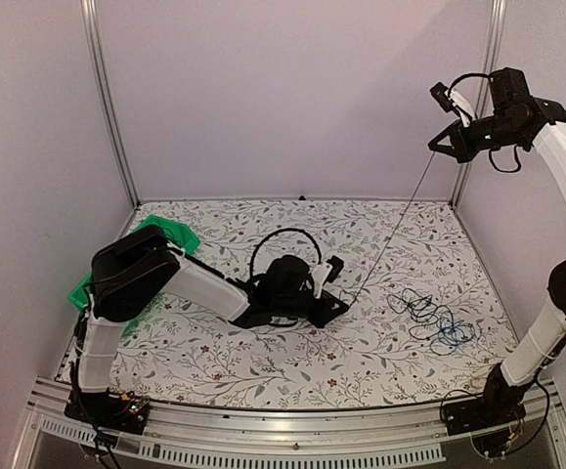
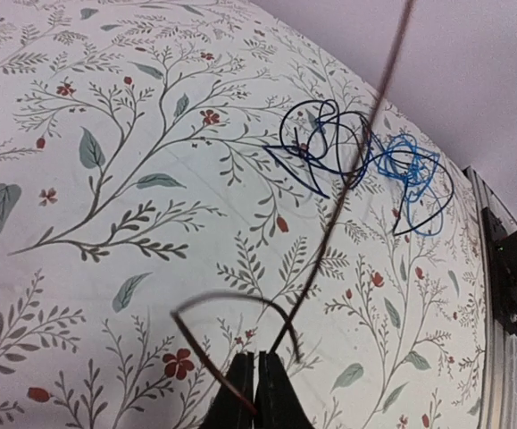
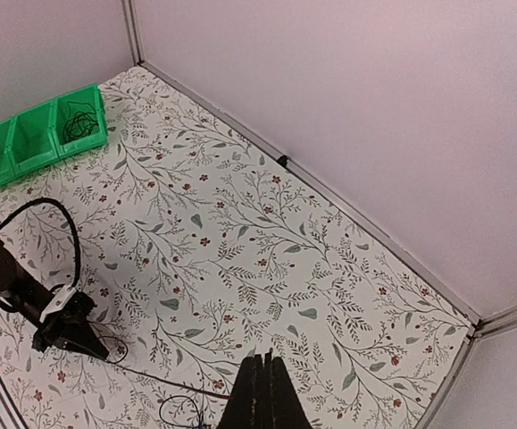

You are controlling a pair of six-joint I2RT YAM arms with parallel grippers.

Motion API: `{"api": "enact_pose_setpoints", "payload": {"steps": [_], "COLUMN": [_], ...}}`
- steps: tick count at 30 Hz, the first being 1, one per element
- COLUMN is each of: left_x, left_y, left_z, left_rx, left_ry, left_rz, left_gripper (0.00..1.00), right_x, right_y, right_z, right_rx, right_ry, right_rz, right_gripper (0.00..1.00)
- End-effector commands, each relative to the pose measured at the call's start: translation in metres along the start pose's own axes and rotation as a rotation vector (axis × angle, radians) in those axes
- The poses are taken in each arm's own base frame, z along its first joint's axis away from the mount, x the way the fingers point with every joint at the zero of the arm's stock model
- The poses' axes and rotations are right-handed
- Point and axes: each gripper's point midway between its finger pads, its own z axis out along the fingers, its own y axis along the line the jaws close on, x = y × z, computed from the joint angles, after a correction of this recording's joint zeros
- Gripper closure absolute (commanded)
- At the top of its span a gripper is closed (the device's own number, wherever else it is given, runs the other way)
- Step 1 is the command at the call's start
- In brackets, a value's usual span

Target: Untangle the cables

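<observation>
A thin dark brown cable (image 1: 390, 230) runs taut between my two grippers. My left gripper (image 1: 344, 305) is low over the table and shut on its lower end; in the left wrist view the gripper (image 2: 256, 380) pinches the cable (image 2: 329, 232) beside a short curled loop. My right gripper (image 1: 436, 147) is raised high at the back right and shut on the upper end; in its wrist view the fingers (image 3: 262, 375) are pressed together. A tangle of dark cables (image 1: 424, 311) with a bright blue one (image 1: 454, 334) lies on the table at the right, also in the left wrist view (image 2: 329, 147).
A green bin (image 3: 39, 134) with compartments stands at the far left of the table, and one compartment holds a coiled black cable (image 3: 81, 125). The bin is partly hidden by my left arm in the top view (image 1: 170, 234). Metal frame posts stand at the back corners.
</observation>
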Motion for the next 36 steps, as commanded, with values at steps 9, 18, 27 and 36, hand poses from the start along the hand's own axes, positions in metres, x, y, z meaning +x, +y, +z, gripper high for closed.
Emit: {"api": "enact_pose_setpoints", "payload": {"steps": [9,18,27,36], "left_x": [0.016,-0.065,-0.191,-0.249], "left_y": [0.021,0.010,0.037,0.096], "left_z": [-0.016,-0.047,-0.125,-0.197], "left_rx": [-0.055,-0.092,-0.251,-0.441], "left_ry": [0.061,-0.062,-0.241,-0.253], "left_rz": [-0.050,0.066,0.097,0.096], "left_gripper": [1.00,1.00,1.00,1.00], "right_x": [-0.036,0.018,0.108,0.177], "right_y": [-0.084,-0.029,0.018,0.034], "right_z": [-0.045,0.002,0.057,0.082], "right_rx": [0.350,0.012,-0.254,-0.260], "right_ry": [-0.159,-0.064,0.115,0.221], "right_rz": [0.033,0.092,0.253,0.331], "right_gripper": [1.00,1.00,0.59,0.56]}}
